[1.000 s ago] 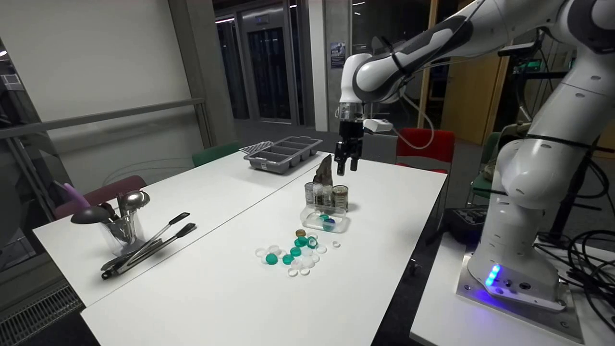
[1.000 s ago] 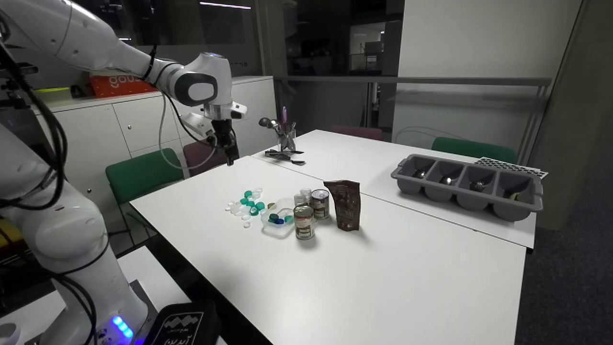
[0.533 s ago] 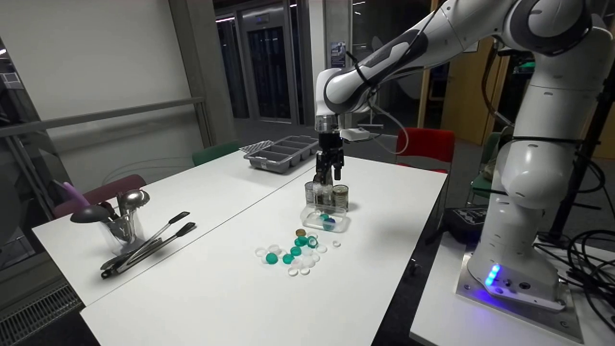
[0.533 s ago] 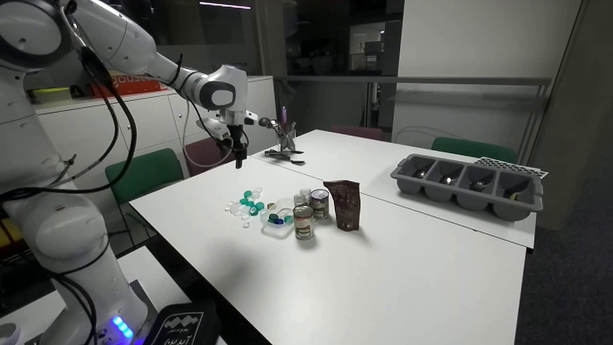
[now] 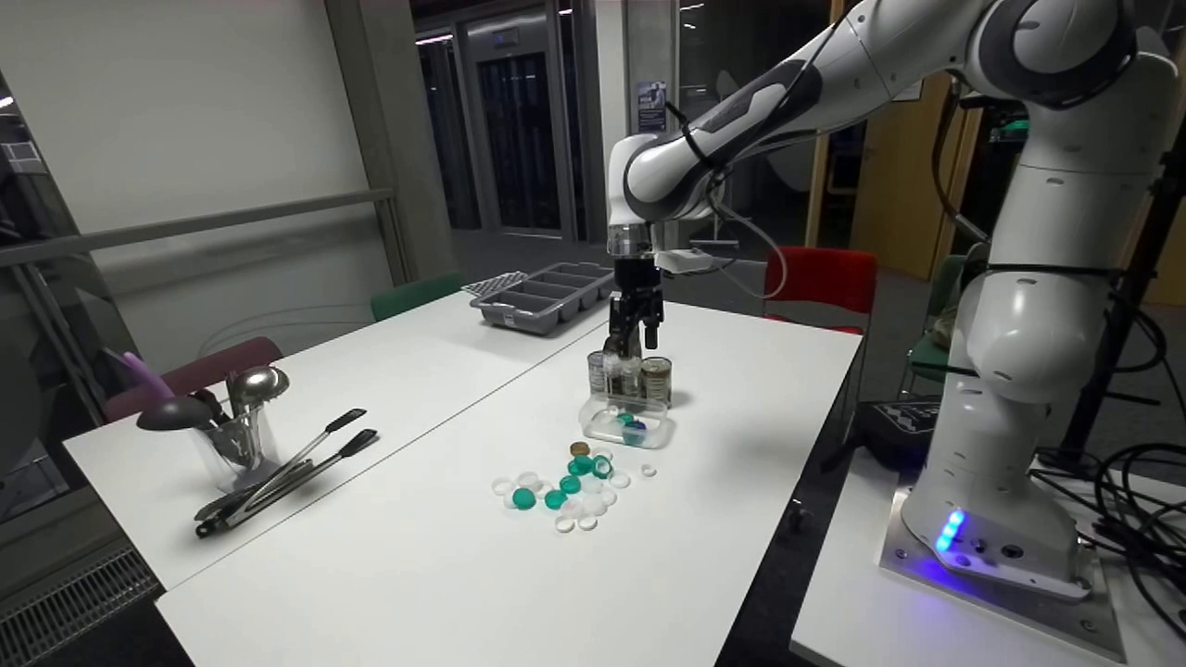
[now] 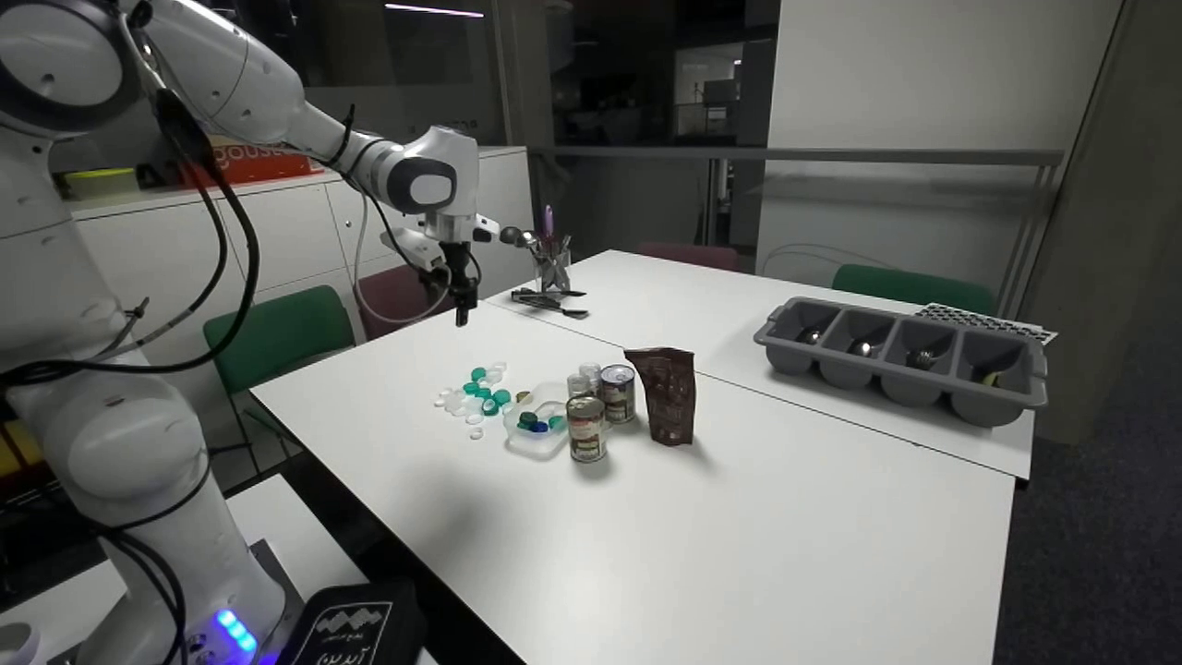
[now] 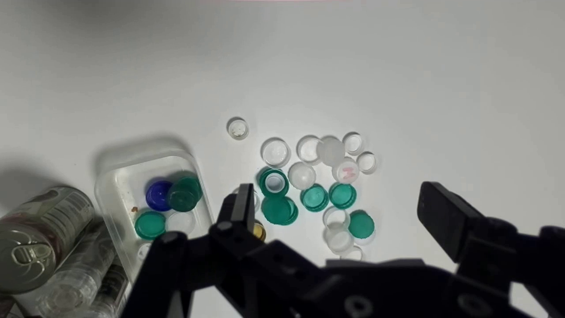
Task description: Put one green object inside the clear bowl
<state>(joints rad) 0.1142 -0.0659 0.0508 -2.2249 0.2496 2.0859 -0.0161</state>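
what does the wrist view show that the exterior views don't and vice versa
Only the wrist view shows the pink mark on a white bottle cap and a brown speck in the clear bowl. Only the exterior views show the grey cutlery tray and steel ladle. All share the clear bowl with a blue bottle cap inside, green bottle caps on the table and the gripper.

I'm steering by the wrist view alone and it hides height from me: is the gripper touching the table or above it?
Observer: Above it; in both exterior views the gripper hangs clear of the table.
Operator: Anything tall near the can at my lower left?
Observer: Yes, a brown pouch stands near there, upright and taller than that can.
Operator: Any large container outside my picture?
Observer: Yes, a grey tray with four compartments, seen in both exterior views.
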